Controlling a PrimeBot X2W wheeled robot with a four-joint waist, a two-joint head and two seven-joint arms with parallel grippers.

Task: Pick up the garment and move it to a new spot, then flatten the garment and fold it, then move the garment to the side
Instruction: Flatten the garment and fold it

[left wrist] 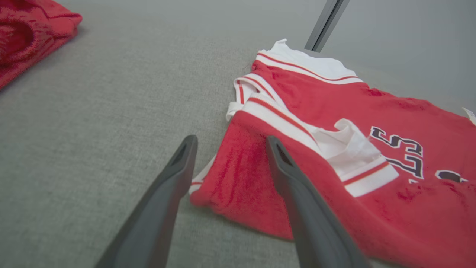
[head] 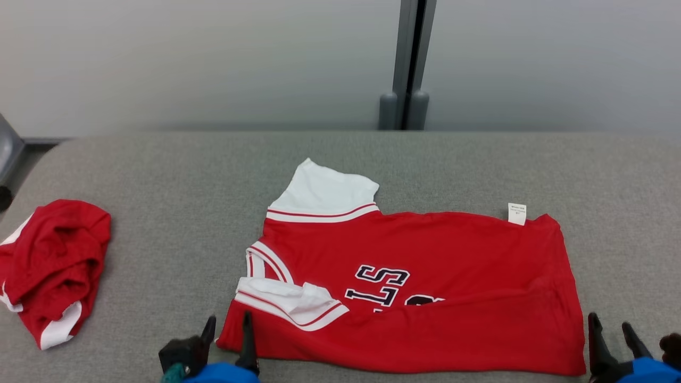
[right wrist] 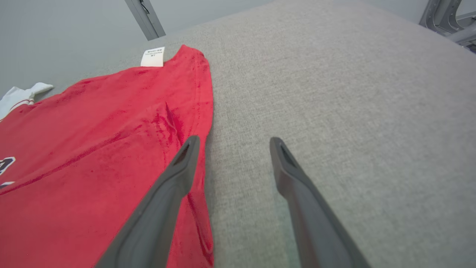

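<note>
Where the head view looks down, a grey fabric-covered desk (head: pixel 159 159) runs back to a plain pale wall (head: pixel 213 64), with a grey upright post (head: pixel 407 64) behind its far edge. The garment (head: pixel 425 276), red with white trim and dark lettering, lies spread at the centre, with a white label (head: pixel 516 213) at its far right corner. A crumpled red bundle (head: pixel 53 266) sits at the desk's left edge, well apart. My left gripper (head: pixel 229 318) is at the garment's near left corner. My right gripper (head: pixel 608 321) is just beside its near right corner. Both are released and hold nothing.

Left wrist view: the jaws stand apart, one finger over bare desk, the other over the garment's red corner. I cannot tell whether it touches.

Right wrist view: the jaws are spread, one finger over the garment's side hem, the other over bare desk. A metal frame (right wrist: pixel 446 22) stands beyond the desk's far corner.
</note>
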